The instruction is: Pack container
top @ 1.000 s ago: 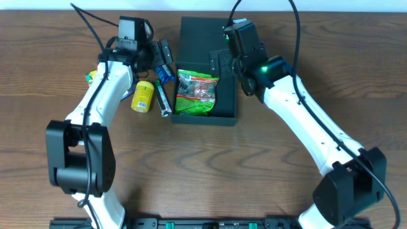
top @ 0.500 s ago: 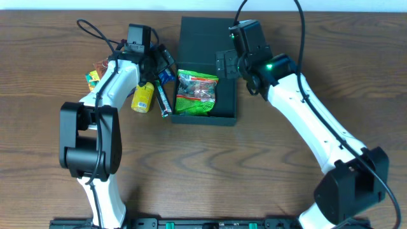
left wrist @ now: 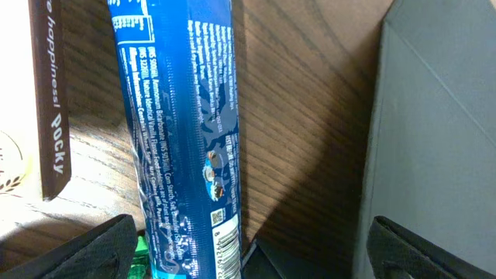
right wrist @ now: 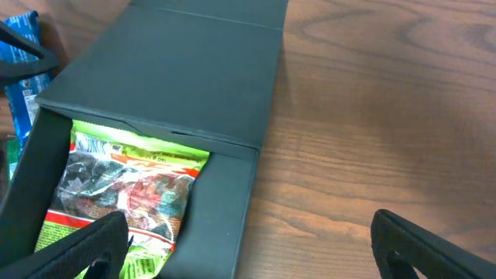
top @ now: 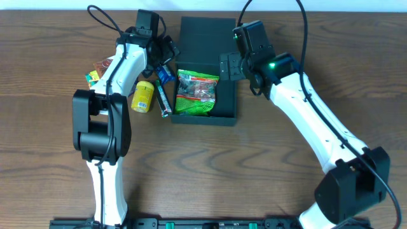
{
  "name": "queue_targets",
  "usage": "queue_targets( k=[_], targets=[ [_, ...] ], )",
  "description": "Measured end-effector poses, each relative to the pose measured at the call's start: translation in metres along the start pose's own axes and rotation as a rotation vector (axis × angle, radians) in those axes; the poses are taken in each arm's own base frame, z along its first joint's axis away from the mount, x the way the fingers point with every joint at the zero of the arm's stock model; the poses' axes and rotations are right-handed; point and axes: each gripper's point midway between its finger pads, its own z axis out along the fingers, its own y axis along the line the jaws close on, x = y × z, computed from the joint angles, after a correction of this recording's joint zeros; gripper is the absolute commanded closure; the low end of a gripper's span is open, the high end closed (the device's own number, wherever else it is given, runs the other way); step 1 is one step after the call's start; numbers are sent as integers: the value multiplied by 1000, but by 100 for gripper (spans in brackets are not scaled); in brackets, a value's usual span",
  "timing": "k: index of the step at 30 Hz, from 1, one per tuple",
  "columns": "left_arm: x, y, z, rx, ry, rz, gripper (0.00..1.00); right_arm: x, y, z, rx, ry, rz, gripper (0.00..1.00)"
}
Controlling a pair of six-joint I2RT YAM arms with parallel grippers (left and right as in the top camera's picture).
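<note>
The dark teal container (top: 227, 95) stands open at the table's middle, its lid (top: 203, 35) laid flat behind it. A green snack packet (top: 197, 92) lies inside. My left gripper (top: 164, 56) is open beside the container's left wall, over a blue packet (top: 166, 74). In the left wrist view the blue packet (left wrist: 182, 116) runs between my open fingers (left wrist: 93, 252), untouched, and the container wall (left wrist: 442, 116) fills the right. My right gripper (right wrist: 256, 252) is open, high above the container's right wall (right wrist: 232, 209), with the green packet (right wrist: 132, 194) below its left finger.
A yellow can (top: 143, 95) and a long dark Pocky box (top: 163, 98) lie left of the container. Small colourful packets (top: 98, 70) sit farther left. The Pocky box (left wrist: 48, 93) also shows at the left wrist view's left edge.
My left arm has swung toward the back and right, bringing its gripper closer to the container's left side. My right gripper has shifted slightly to the right. Both stay open.
</note>
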Motion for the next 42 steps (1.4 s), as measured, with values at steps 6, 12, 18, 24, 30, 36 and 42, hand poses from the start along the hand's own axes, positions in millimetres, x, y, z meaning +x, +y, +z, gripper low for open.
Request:
queue_targets(
  k=[6,12,18,24,30,36,42],
  targets=[
    [6,12,11,-41,30,-16,4,2,0,0,2,6,-1,1],
    [7,15,13,-50,32,-17,4,8,-2,0,9,33,-6,1],
    [10,18,18,-63,41,-17,15,11,-3,0,13,47,-8,1],
    [13,21,20,-75,54,-24,42,13,-4,0,14,53,-9,1],
    [16,24,20,-84,65,-9,48,13,-4,0,14,54,-10,1],
    [17,26,19,-97,68,6,56,13,-4,0,14,54,-10,1],
    [17,27,19,-99,70,28,62,13,-4,0,15,54,-9,1]
  ],
)
